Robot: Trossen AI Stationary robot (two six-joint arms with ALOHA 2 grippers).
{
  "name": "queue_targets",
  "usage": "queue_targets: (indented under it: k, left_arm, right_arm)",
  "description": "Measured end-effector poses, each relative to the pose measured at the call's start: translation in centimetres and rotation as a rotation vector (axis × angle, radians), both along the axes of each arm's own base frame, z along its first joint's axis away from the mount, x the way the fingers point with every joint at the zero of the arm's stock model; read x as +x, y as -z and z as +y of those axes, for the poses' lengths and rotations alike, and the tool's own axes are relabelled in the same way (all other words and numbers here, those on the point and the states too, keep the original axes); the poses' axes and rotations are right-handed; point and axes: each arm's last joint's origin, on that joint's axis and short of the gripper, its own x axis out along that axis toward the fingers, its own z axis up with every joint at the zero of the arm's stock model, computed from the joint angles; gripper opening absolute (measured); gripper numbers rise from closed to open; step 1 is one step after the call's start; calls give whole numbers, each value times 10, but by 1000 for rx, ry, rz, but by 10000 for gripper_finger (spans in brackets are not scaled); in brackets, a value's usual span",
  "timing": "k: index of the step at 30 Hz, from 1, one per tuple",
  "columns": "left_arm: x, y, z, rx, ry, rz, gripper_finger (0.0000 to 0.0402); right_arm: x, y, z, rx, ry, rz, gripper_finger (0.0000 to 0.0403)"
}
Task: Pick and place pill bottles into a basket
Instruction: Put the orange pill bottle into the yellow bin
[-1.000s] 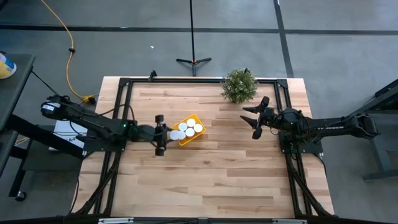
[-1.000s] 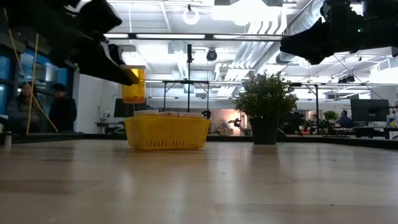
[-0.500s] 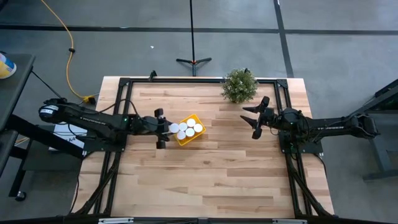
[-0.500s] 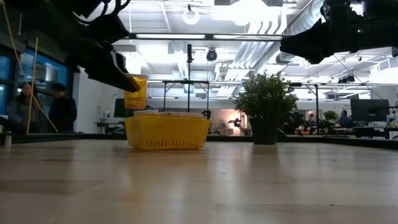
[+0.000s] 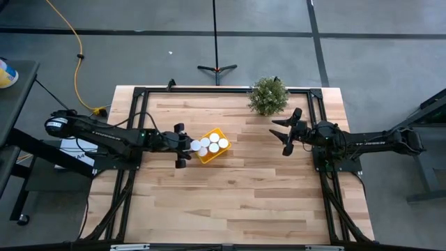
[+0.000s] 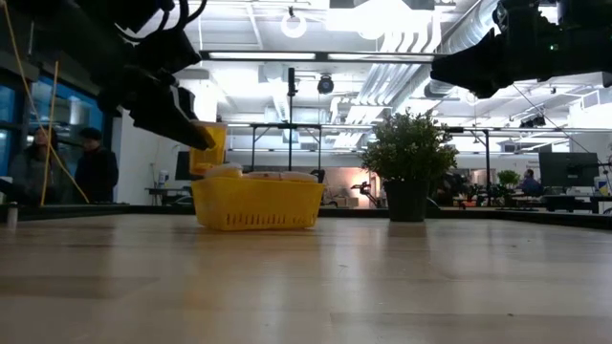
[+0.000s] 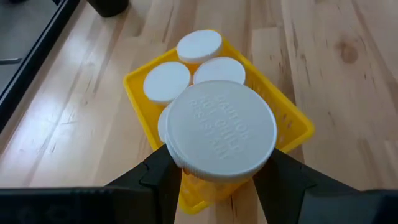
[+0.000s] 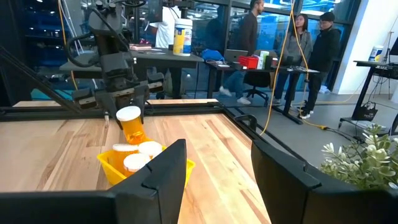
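Six pill bottles can be counted in the high view, every white cap inside or over the one yellow basket [image 5: 211,145], which sits on the wooden counter [image 5: 237,195] near its middle, closer to the left arm. Five of them stand in the basket, though the left wrist view shows only four caps clearly, such as one at the far end [image 7: 199,46]; the sixth bottle [image 6: 209,151] is tilted, pinched between the fingers of the left tool [image 7: 217,180] over the basket's left end, its orange body showing just above the yellow rim in the low view. One potted plant [image 5: 268,95] stands at the counter's far edge. The right tool [image 5: 285,132] hangs above the counter near that plant, well apart from the basket, its fingers spread with nothing between them. Four people stand in the room beyond the counter in the right wrist view. Compared with a second ago, the left tool has carried its bottle sideways to the basket and lower, from clearly above the rim to almost in; the right arm has not moved.
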Motion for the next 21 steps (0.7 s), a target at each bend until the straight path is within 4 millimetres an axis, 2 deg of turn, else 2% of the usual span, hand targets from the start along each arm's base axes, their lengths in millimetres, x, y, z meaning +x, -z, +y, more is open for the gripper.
queue_targets:
  k: [21]
  left_arm:
    - [0, -1, 0, 18, 22, -1, 207]
  right_arm:
    - [0, 0, 0, 0, 0, 0, 172]
